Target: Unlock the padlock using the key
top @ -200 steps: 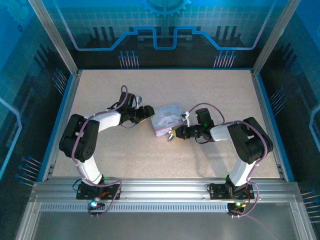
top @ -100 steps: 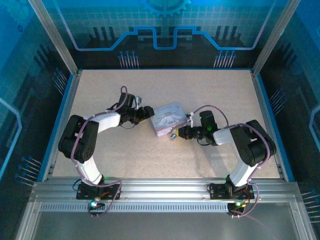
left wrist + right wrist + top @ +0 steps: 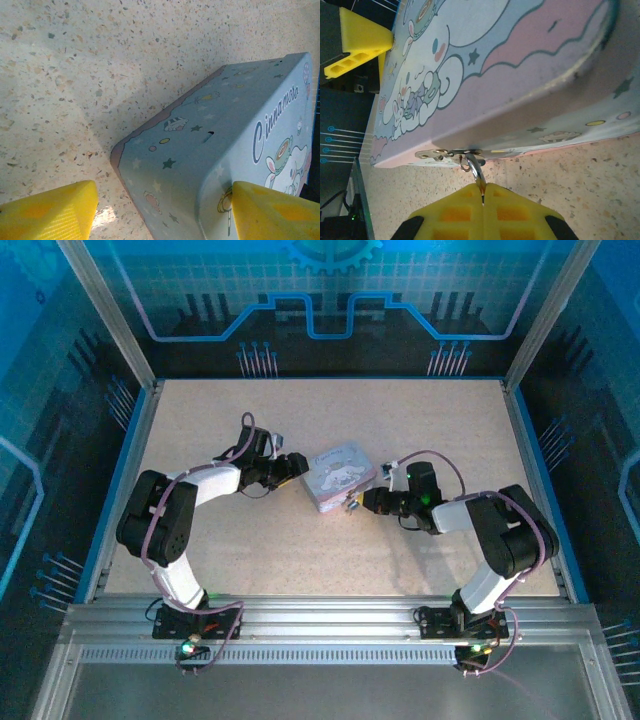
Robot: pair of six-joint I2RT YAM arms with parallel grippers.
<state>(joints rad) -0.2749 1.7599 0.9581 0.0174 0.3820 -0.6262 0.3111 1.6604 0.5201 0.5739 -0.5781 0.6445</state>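
Observation:
The pale cartoon-printed tin box (image 3: 340, 476) lies mid-table. Its metal hasp (image 3: 445, 153) faces my right gripper (image 3: 483, 192). That gripper is shut on the padlock's thin shiny shackle (image 3: 477, 174), which hooks through the hasp's small loop. The yellow fingers (image 3: 450, 215) hide the padlock body. From above, the padlock (image 3: 352, 505) is a small speck between the tin and the right gripper (image 3: 366, 502). My left gripper (image 3: 297, 467) is open astride the tin's opposite corner (image 3: 150, 165), one finger (image 3: 50, 212) over the table and the other (image 3: 272, 212) against the lid. The key is hidden.
The speckled tabletop (image 3: 420, 420) is ringed by a blue rim and aluminium posts, with glass walls behind. An aluminium rail (image 3: 330, 615) carries both arm bases along the near edge.
My right gripper has pulled back to the right with the shackle pinched. The tin has turned and shifted slightly right with it. The left arm has barely moved.

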